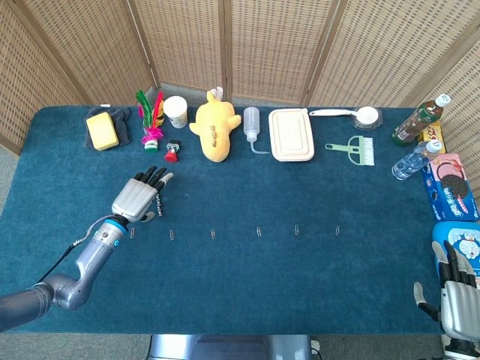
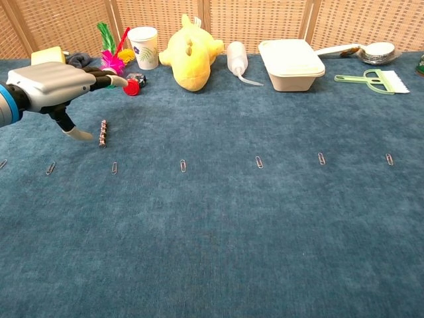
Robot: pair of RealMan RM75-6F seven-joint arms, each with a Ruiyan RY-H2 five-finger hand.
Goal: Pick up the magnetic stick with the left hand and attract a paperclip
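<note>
The magnetic stick point(image 2: 103, 133) is a short beaded rod lying on the blue cloth; in the head view the stick point(image 1: 158, 202) shows just right of my left hand. My left hand point(image 1: 136, 197) hovers palm down over the cloth beside it, fingers spread and holding nothing; in the chest view this hand point(image 2: 56, 83) is above and left of the stick, its thumb tip close to the rod. A row of several paperclips point(image 1: 213, 233) lies across the cloth, nearest ones point(image 2: 114, 167) just in front of the stick. My right hand point(image 1: 459, 298) rests open at the lower right corner.
Along the back edge stand a yellow sponge point(image 1: 102, 130), a feather shuttlecock point(image 1: 152, 120), a paper cup point(image 1: 175, 111), a yellow plush toy point(image 1: 213, 125), a squeeze bottle point(image 1: 251, 124), a lidded box point(image 1: 291, 134), a brush point(image 1: 354, 148) and bottles point(image 1: 418, 121). Snack packs point(image 1: 448, 185) line the right edge.
</note>
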